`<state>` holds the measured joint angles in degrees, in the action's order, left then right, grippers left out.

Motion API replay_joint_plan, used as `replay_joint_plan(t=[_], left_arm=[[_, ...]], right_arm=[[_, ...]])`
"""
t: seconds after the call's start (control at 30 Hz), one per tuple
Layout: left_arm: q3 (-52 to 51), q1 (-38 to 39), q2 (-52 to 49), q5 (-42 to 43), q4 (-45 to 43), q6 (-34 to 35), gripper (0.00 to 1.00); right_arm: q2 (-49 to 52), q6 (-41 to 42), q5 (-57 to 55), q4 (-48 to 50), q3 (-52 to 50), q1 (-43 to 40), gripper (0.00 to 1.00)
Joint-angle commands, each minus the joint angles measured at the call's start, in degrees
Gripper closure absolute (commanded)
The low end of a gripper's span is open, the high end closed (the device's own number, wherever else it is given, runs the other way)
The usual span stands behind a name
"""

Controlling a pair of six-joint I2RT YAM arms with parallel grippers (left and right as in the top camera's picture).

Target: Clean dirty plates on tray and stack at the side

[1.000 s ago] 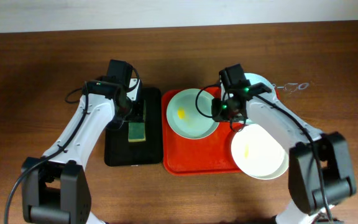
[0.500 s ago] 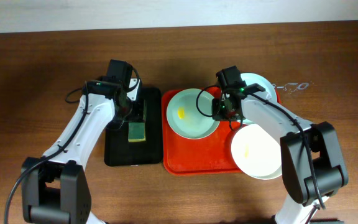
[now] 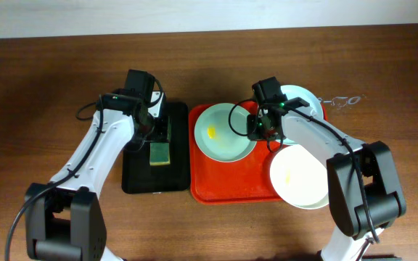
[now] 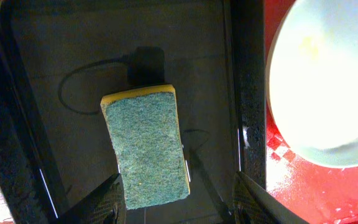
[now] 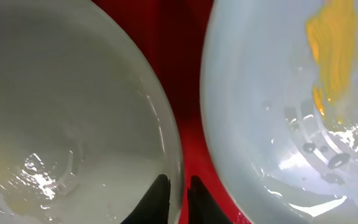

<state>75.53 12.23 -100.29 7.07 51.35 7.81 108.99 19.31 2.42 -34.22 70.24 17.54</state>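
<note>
On the brown table (image 3: 49, 72), the red tray (image 3: 231, 181) lies right of centre with all three dirty plates on it. The left plate (image 3: 220, 138) sits at the tray's far left corner and has a small yellow smear on its surface. The back plate (image 3: 305, 96) is at the far right corner, mostly hidden under the right arm. The front plate (image 3: 303, 181) covers the near right corner, its edge reaching past the tray's rim, and it has a faint yellow mark near its middle.

The right pincer (image 3: 257, 129) is down at the right-hand rim of the left plate. In the right wrist view its fingertips (image 5: 160, 190) stand narrow with the plate's rim between them, not yet pinched, one tip inside the plate and the other over the red strip. A second plate with a large yellow smear lies just across that strip.

Just beside the red tray on its left lies a black tray (image 3: 140, 177) holding a green-and-yellow sponge (image 3: 160, 153). The left pincer (image 4: 179, 202) hangs over the sponge with its jaws apart, holding nothing. One finger is by the sponge's near corner and the other stands clear of it.
</note>
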Motion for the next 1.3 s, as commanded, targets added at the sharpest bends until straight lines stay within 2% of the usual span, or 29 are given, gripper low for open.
replay_joint_plan(t=[0.0,0.07,0.1,0.5,0.67,0.73,0.77,0.83,0.9,1.0,1.07,1.2,1.27], left_arm=[[-0.5,0.2,-0.4,0.0,0.1,0.3,0.45],[-0.5,0.2,-0.4,0.0,0.1,0.3,0.45],[-0.5,0.2,-0.4,0.0,0.1,0.3,0.45],[-0.5,0.2,-0.4,0.0,0.4,0.3,0.44],[-0.5,0.2,-0.4,0.0,1.4,0.3,0.43],[-0.5,0.2,-0.4,0.0,1.7,0.3,0.43],[-0.5,0.2,-0.4,0.0,1.9,0.3,0.43],[-0.5,0.2,-0.4,0.0,2.6,0.3,0.43],[-0.5,0.2,-0.4,0.0,2.7,0.3,0.43],[-0.5,0.2,-0.4,0.0,2.7,0.3,0.43],[-0.5,0.2,-0.4,0.0,2.9,0.3,0.45],[-0.9,0.5,-0.4,0.0,4.9,0.3,0.44],[-2.0,1.5,-0.4,0.0,4.9,0.3,0.40]], right_arm=[[1.0,0.3,0.3,0.9,-1.5,-0.3,0.87],[1.0,0.3,0.3,0.9,-1.6,-0.3,0.90],[1.0,0.3,0.4,0.8,-1.6,-0.3,0.96],[0.7,1.2,5.6,-15.9,-1.5,-0.3,0.96],[0.7,1.1,7.5,-15.0,-1.5,-0.3,0.67],[0.7,1.1,7.5,-13.5,-1.6,-0.3,0.64],[0.7,1.1,7.4,-13.1,-1.6,-0.3,0.66],[0.7,1.1,7.4,-12.4,-1.6,-0.3,0.85],[0.7,1.1,6.1,-11.6,-1.6,-0.3,0.90],[0.7,1.1,5.3,-11.2,-1.6,-0.3,0.91],[0.7,1.1,5.3,-11.1,-1.6,-0.3,0.96],[0.7,1.1,5.2,-10.8,-1.6,-0.3,0.96],[0.7,1.1,5.3,-10.8,-1.6,-0.3,0.96]])
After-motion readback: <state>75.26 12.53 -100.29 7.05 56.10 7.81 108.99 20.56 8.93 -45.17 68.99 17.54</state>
